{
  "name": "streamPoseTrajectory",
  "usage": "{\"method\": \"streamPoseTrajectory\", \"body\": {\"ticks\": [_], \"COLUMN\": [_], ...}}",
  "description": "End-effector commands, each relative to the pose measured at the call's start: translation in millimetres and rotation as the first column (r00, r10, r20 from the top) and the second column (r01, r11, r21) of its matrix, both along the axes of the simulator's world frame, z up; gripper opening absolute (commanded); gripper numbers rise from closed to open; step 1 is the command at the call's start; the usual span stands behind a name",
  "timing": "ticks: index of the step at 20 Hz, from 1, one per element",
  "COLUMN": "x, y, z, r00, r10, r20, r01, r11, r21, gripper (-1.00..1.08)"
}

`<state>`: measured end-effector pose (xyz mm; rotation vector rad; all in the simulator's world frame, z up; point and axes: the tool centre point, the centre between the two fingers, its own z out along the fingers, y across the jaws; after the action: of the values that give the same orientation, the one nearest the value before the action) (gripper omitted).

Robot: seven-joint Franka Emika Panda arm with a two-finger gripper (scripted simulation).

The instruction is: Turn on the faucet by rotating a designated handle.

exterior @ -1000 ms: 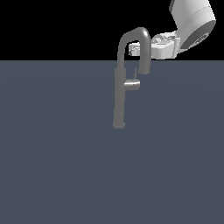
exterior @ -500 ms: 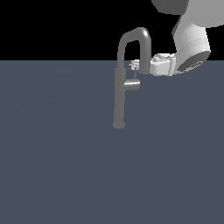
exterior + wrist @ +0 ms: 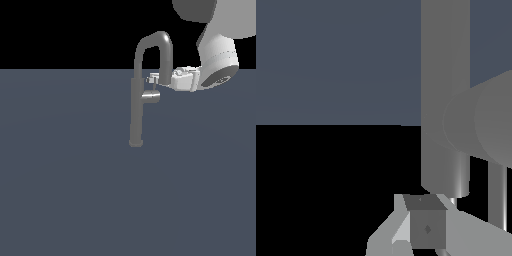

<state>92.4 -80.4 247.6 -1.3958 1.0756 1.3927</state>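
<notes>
From where I stand, the faucet (image 3: 136,110) rises from the middle of the grey floor (image 3: 65,190), its post straight up and the gooseneck curling over toward the exterior view's right, ending in a thicker nozzle hanging at about 1 o'clock from the post's midpoint. The handle (image 3: 150,97) is the short stub jutting from the post toward 3 o'clock, just below that nozzle, with a thin lever stick rising from it. The arm reaches in from 2 o'clock, and the gripper (image 3: 154,79) sits just above the stub, right by the lever and the nozzle's tip. Whether its pincer is wide or narrow I cannot tell: in the wrist view only one finger pad (image 3: 426,227) shows clearly, close under the big grey cylinders of the faucet (image 3: 445,90), and whether it touches anything is not clear either. To do this step well, I would say the fingertips should meet the thin lever squarely, near its free end for leverage, and push along an arc around the stub's axis, not straight through it, so that the contact does not slip off the narrow stick. The tight spot is the nozzle just to the right of the fingertips and the post at 9 o'clock of the gripper; open room lies toward 3 o'clock and down toward 6 o'clock, where nothing stands on the floor.
</notes>
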Motion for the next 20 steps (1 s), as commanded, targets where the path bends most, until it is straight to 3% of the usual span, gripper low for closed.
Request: {"method": "streamPoseTrajectory", "body": {"ticks": [1, 20], "x": [-1, -25], "y": [-1, -7], "z": [1, 9], "r00": [1.0, 1.0], "r10": [0.0, -0.003], "r20": [0.0, 0.0], "r01": [0.0, 0.003], "r11": [1.0, 1.0], "r21": [0.0, -0.001], "gripper": [-1.0, -1.0]}}
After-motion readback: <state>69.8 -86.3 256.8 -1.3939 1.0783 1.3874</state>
